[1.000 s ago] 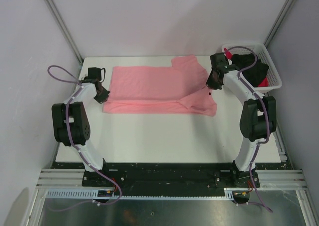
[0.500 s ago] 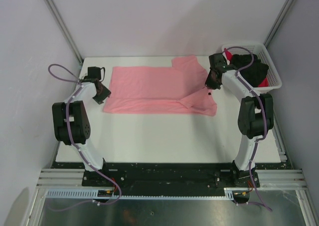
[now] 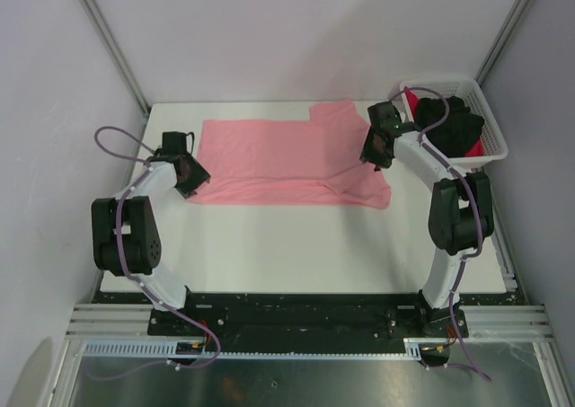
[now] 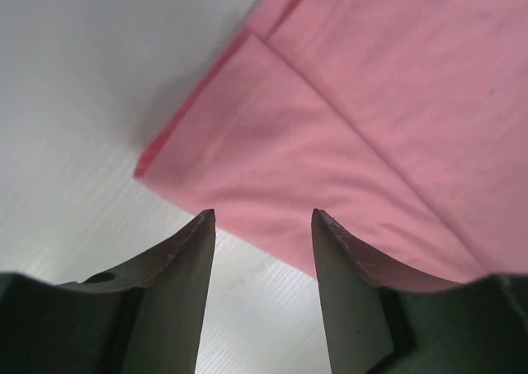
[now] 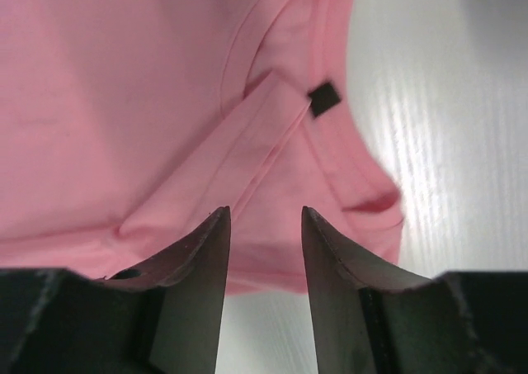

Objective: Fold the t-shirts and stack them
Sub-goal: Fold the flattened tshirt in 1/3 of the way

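Note:
A salmon-pink t-shirt [image 3: 287,160] lies flat on the white table [image 3: 287,245], its near long edge folded over. Its folded left corner [image 4: 247,143] fills the left wrist view. The neck opening with a dark label [image 5: 324,98] appears in the right wrist view. My left gripper [image 3: 187,175] is open at the shirt's left end with the shirt's edge and table between its fingers [image 4: 186,258]. At the collar end my right gripper [image 3: 375,146] is open over the cloth, holding nothing. A black t-shirt [image 3: 449,124] and a bright red one [image 3: 488,144] lie in the basket.
A white lattice basket [image 3: 490,119] stands at the table's back right corner, close to the right arm. Grey walls and metal posts enclose the table on three sides.
Both grippers have opened and let go of the pink shirt. The lifted right-hand fold has dropped flat. The left gripper has shifted slightly nearer and right, the right gripper slightly left.

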